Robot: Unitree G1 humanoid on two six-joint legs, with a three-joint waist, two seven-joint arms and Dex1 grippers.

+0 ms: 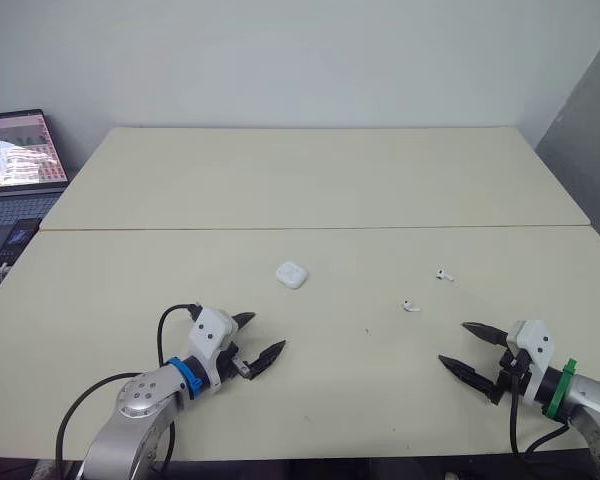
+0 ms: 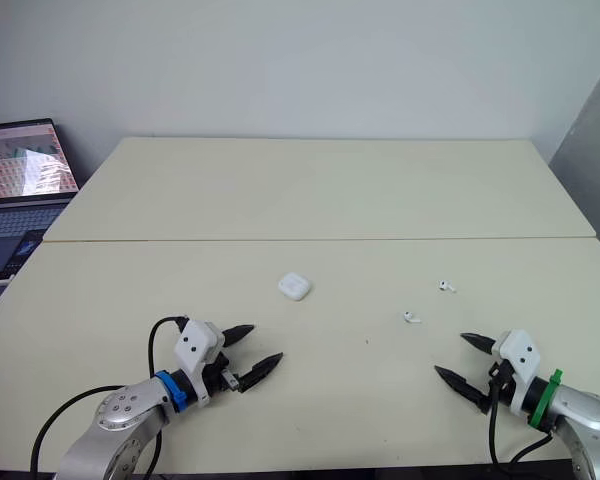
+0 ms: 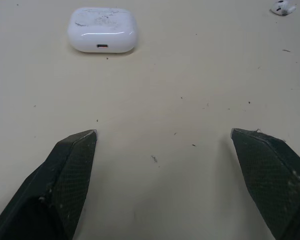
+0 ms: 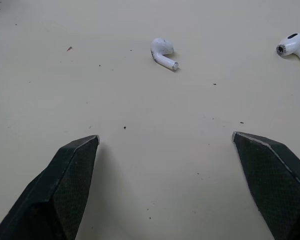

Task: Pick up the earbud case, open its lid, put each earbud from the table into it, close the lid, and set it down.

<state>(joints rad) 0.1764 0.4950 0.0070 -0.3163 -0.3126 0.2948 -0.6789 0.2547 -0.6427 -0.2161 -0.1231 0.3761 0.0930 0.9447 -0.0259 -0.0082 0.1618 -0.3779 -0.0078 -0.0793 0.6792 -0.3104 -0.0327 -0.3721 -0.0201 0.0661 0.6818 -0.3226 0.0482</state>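
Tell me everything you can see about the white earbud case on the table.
The small white earbud case is a rounded, glossy box that looks like plastic. Its lid looks shut, and it lies flat on the cream table, near the middle of the nearer tabletop. Its upper face carries grey scuff marks. A small charging port on its side faces the left gripper, which is open and sits short of the case without contact. Only the table touches it.

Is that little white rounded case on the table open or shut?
Shut: the white rounded earbud case lies flat on the beige table, no lid raised.
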